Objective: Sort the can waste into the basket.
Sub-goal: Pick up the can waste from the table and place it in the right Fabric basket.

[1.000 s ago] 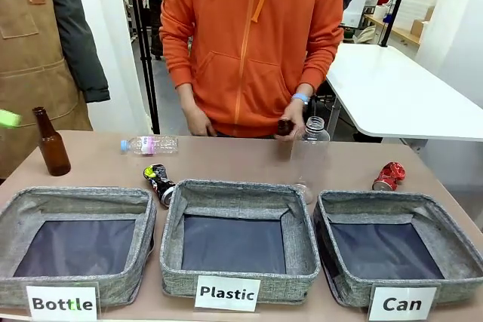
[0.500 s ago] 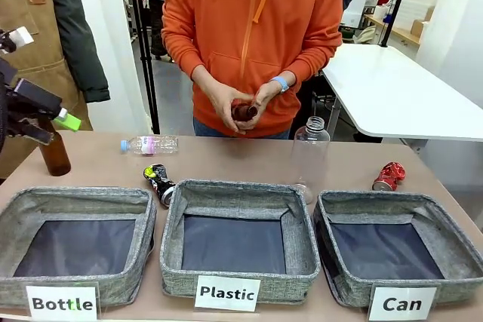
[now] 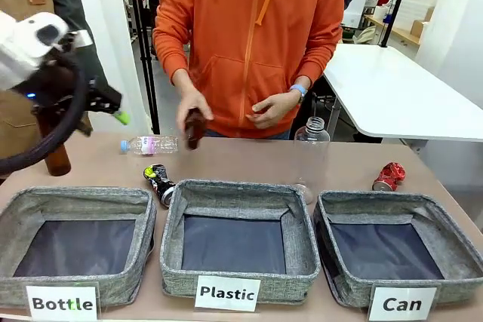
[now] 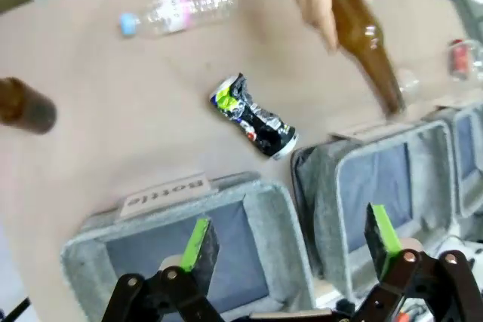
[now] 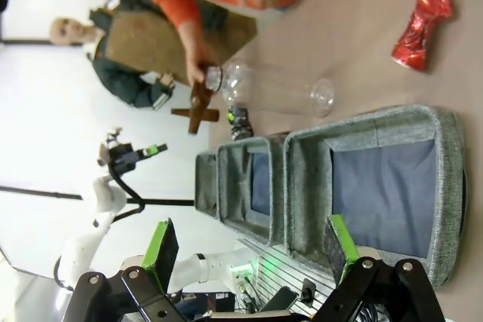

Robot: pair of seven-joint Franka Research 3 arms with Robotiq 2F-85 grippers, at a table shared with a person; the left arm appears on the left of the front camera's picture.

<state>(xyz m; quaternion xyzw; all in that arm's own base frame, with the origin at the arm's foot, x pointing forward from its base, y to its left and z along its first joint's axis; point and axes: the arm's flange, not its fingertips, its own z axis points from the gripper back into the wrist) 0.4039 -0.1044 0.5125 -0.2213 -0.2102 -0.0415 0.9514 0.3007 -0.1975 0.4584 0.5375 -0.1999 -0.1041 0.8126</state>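
Note:
The black dented can lies on the table just behind the gap between the "Bottle" and "Plastic" baskets. In the left wrist view this black can is ahead of my open left gripper, well clear of its fingers. My left gripper hangs high over the table's left end. The crushed red can lies behind the "Can" basket. My right gripper is open and holds nothing, hovering off that basket, with the red can beyond it.
A person in orange holds a brown bottle over the table's far side. A clear bottle stands behind the "Plastic" basket. Another plastic bottle lies at the back left. A second brown bottle stands behind the "Bottle" basket.
My left arm has swung in from the left edge, toward the middle. The person passed the brown bottle from one hand to the other and carried it leftward.

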